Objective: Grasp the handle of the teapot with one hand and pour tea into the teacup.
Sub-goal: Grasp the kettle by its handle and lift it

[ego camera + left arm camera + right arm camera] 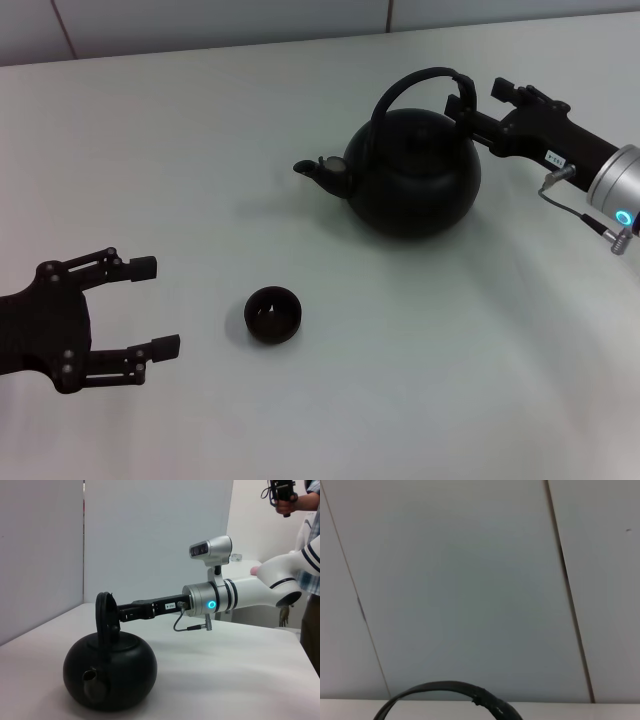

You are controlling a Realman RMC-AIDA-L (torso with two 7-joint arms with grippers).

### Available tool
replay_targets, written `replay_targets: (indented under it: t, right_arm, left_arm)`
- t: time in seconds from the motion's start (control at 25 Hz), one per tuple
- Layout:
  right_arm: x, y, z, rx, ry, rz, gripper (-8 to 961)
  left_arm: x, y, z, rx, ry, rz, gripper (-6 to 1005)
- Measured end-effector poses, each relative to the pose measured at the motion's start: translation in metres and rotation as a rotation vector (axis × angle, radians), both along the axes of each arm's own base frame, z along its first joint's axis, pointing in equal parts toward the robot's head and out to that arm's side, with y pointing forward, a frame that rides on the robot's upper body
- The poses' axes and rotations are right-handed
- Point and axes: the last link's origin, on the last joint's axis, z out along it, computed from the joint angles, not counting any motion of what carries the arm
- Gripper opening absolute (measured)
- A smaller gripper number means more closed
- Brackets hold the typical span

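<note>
Nearest the robot, the left gripper hovers over the white table with its fingers spread apart, the small black teacup standing upright just to its right. Farther back sits the black teapot, spout toward the robot's left. The right gripper is open beside the thicker right side of its arched handle.
</note>
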Motion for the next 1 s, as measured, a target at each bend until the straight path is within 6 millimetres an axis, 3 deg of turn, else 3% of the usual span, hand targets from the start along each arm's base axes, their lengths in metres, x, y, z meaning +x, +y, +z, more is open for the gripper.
replay_targets:
  t: [0.2, 0.4, 0.52, 0.72, 1.0]
  right_arm:
    - [-0.0029, 0.0021, -0.002, -0.006, 0.0, 0.006, 820]
    - [-0.0041, 0.0024, -0.0022, -0.006, -0.004, 0.015, 719]
    - [-0.0044, 0.0023, -0.0018, -0.003, -0.005, 0.02, 473]
    - [-0.0046, 0.002, -0.0022, -0.003, -0.004, 0.02, 259]
    - [-0.0043, 0.002, -0.0021, -0.002, -0.004, 0.018, 170]
  left_arm:
    - [-0.0005, 0.0009, 0.0005, 0.006, 0.005, 0.002, 867]
    - [-0.0009, 0.0005, 0.001, 0.009, 0.007, 0.002, 867]
    - [-0.0015, 0.0002, 0.0014, 0.009, 0.008, 0.004, 867]
    - [-0.002, 0.0011, 0.0033, 0.019, 0.005, 0.008, 867]
    - [-0.0027, 0.001, 0.0033, 0.018, 0.008, 0.01, 867]
